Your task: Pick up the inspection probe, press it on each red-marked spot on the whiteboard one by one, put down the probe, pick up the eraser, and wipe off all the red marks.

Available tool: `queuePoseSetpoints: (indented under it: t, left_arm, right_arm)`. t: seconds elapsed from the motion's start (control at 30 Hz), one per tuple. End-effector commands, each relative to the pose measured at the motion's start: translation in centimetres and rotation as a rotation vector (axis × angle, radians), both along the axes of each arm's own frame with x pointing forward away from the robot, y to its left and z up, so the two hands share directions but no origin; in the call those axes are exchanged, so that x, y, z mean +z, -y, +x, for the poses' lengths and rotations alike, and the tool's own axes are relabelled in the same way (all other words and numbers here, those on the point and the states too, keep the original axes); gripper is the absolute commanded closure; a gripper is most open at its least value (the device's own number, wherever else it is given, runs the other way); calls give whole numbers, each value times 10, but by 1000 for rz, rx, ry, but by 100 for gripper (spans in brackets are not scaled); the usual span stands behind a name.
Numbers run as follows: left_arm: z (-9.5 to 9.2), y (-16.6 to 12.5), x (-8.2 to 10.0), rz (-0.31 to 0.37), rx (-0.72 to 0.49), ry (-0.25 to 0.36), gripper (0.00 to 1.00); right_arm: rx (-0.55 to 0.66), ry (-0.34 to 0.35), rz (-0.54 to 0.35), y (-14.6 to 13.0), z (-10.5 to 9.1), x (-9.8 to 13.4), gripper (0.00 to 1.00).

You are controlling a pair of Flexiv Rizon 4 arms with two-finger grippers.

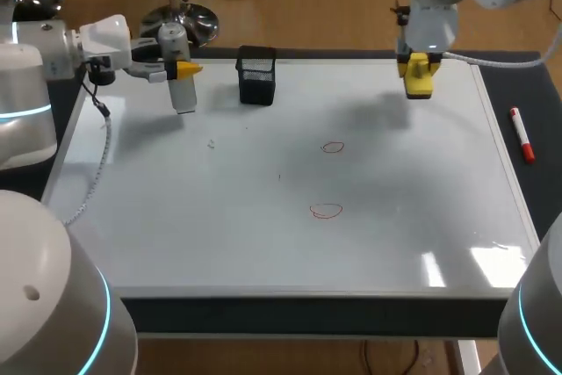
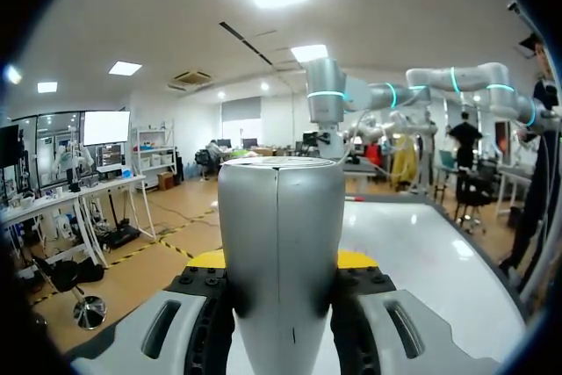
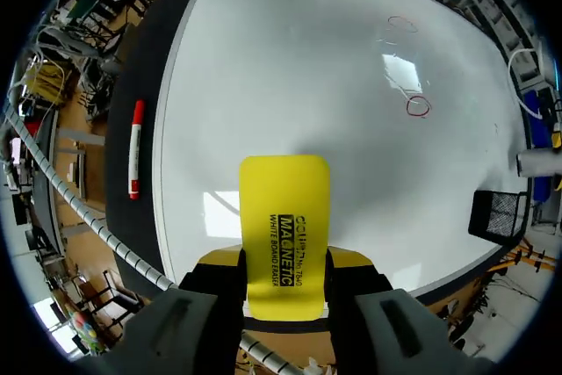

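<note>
My left gripper (image 1: 180, 68) is shut on the grey cylindrical probe (image 1: 183, 90), which hangs upright above the whiteboard's (image 1: 263, 234) far left part. In the left wrist view the probe (image 2: 281, 243) fills the gap between the fingers of the left gripper (image 2: 282, 263). At the far right edge my right gripper (image 1: 419, 66) is shut on the yellow eraser (image 1: 419, 82), held above the board. From the right wrist, the eraser (image 3: 285, 217) sticks out ahead of the right gripper (image 3: 285, 263). Two red ovals (image 1: 332, 147) (image 1: 326, 210) are drawn mid-board, and both red ovals (image 3: 418, 106) (image 3: 402, 22) show in the right wrist view.
A black mesh basket (image 1: 256, 75) stands at the board's far edge, right of the probe. A red marker (image 1: 522, 135) lies on the dark table strip beside the board's right edge, and the marker (image 3: 135, 148) shows in the right wrist view too.
</note>
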State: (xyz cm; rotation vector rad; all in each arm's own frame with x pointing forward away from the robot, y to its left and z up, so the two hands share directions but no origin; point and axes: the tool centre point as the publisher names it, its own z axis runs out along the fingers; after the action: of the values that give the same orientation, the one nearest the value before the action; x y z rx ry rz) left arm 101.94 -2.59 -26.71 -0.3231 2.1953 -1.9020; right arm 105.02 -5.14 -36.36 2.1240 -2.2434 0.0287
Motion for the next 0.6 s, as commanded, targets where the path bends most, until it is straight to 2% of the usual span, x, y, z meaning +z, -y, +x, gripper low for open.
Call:
queuePoseSetpoints:
  t: [0.03,0.47,0.6]
  left_arm:
    - [0,0,1,1,0,0,100]
    - [0,0,1,1,0,0,100]
    - [0,0,1,1,0,0,100]
  right_arm:
    - [26,-1,-16,-18,-5,0,100]
    - [179,3,42,-102,-45,7,100]
    - [225,0,29,-123,-62,7,100]
